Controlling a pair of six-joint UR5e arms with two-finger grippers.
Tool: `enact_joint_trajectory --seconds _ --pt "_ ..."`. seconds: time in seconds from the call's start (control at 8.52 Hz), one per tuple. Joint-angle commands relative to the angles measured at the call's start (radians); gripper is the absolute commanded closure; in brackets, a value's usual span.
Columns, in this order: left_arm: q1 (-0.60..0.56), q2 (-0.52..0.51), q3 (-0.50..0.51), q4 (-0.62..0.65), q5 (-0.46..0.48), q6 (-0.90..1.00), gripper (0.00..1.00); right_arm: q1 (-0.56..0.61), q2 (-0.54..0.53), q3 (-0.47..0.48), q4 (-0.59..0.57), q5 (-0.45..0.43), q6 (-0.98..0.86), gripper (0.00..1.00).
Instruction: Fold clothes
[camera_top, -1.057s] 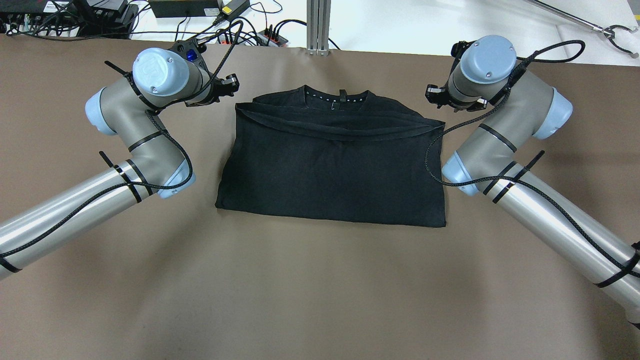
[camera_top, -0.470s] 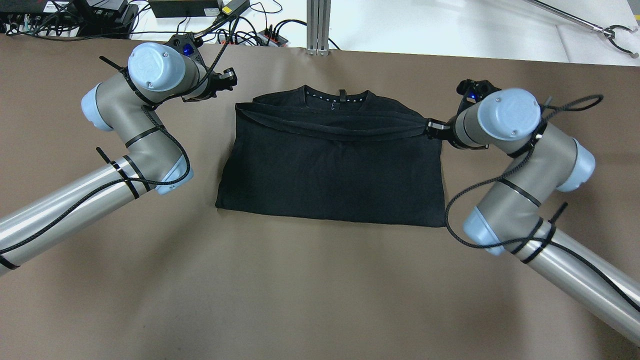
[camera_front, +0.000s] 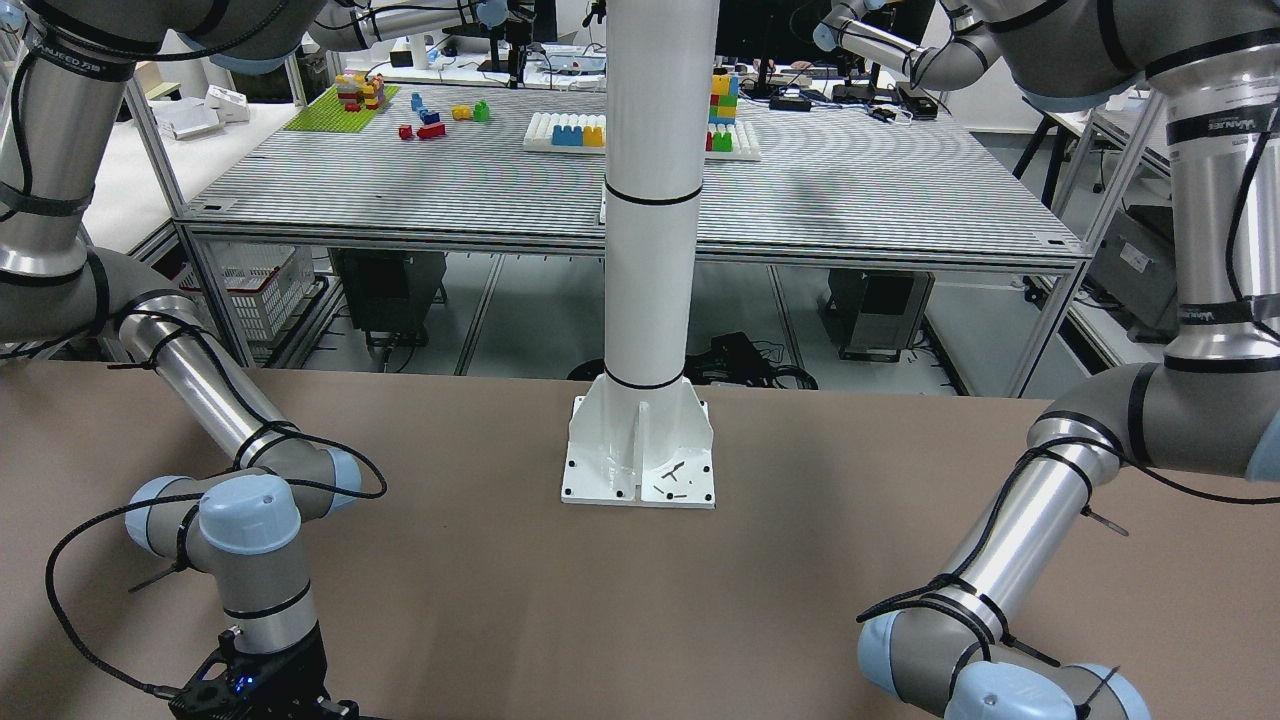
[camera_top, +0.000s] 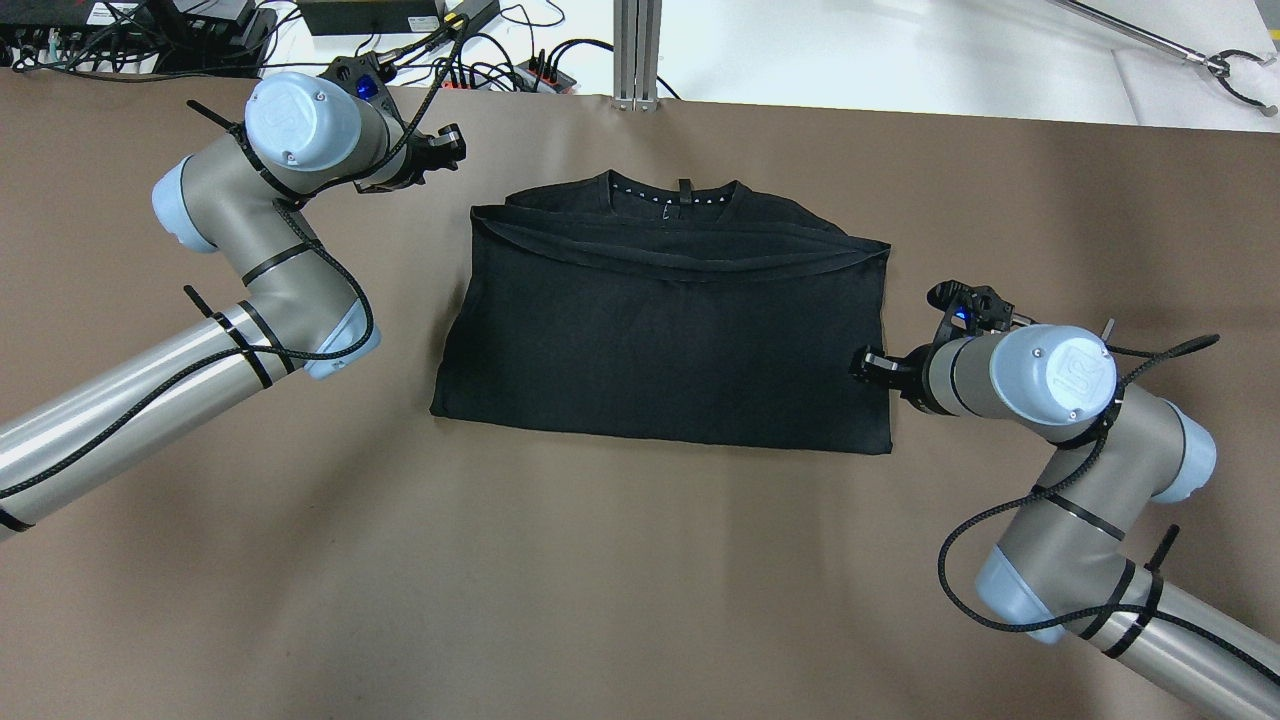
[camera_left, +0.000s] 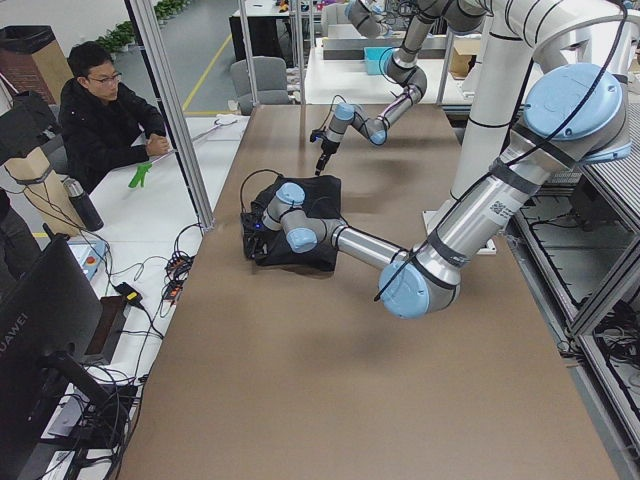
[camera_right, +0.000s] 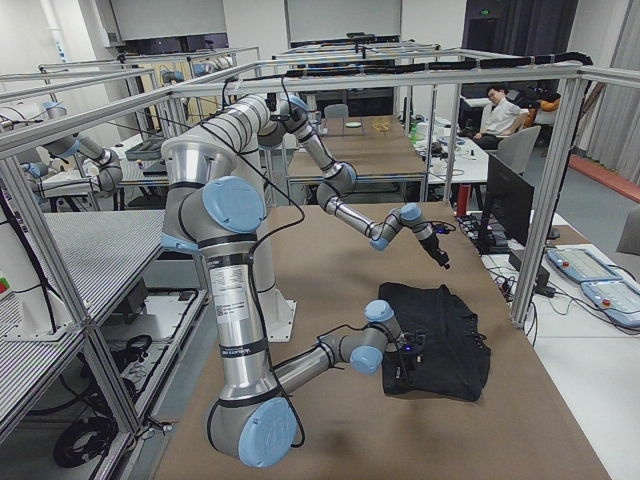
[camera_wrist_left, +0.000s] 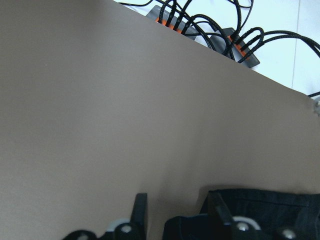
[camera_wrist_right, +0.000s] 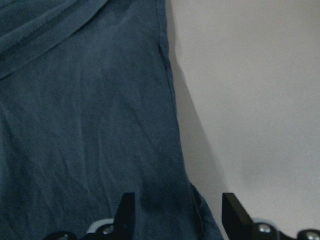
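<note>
I'm looking at a brown table (camera_top: 640, 580) in a lab. A power strip (camera_top: 520, 78) trailing cables lies beyond its far edge, and a seated man (camera_left: 105, 120) is on that side too. The folded black T-shirt (camera_top: 670, 340) lies flat mid-table, collar at the far side. My right gripper (camera_top: 868, 366) is at the shirt's right edge, towards the near corner, jaws apart with that edge between them. My left gripper (camera_top: 448, 152) hangs over bare table off the far left corner, jaws apart, holding nothing.

Brown table (camera_top: 620, 580), white post (camera_front: 652, 250), striped grey bench (camera_front: 850, 190) behind (toy bricks (camera_front: 567, 134) on it)
</note>
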Motion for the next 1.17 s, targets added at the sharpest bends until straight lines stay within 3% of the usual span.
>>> enact_joint_trajectory --seconds 0.0,0.47,0.7,0.94,1.06 --pt "-0.004 -0.004 0.000 0.007 0.002 0.000 0.48 -0.043 -0.053 -0.004 0.053 -0.002 0.022 0.33" --pt "-0.011 -0.029 0.000 0.016 0.006 0.000 0.48 -0.073 -0.056 -0.027 0.073 -0.002 0.056 0.36" --pt "-0.011 -0.044 0.003 0.028 0.006 0.000 0.48 -0.073 -0.064 -0.018 0.082 0.000 0.066 0.45" --pt "-0.011 -0.067 0.006 0.056 0.007 -0.001 0.48 -0.073 -0.069 -0.007 0.082 0.004 0.085 0.86" --pt "-0.010 -0.076 0.011 0.061 0.007 -0.003 0.48 -0.073 -0.079 0.016 0.082 0.006 0.085 0.95"
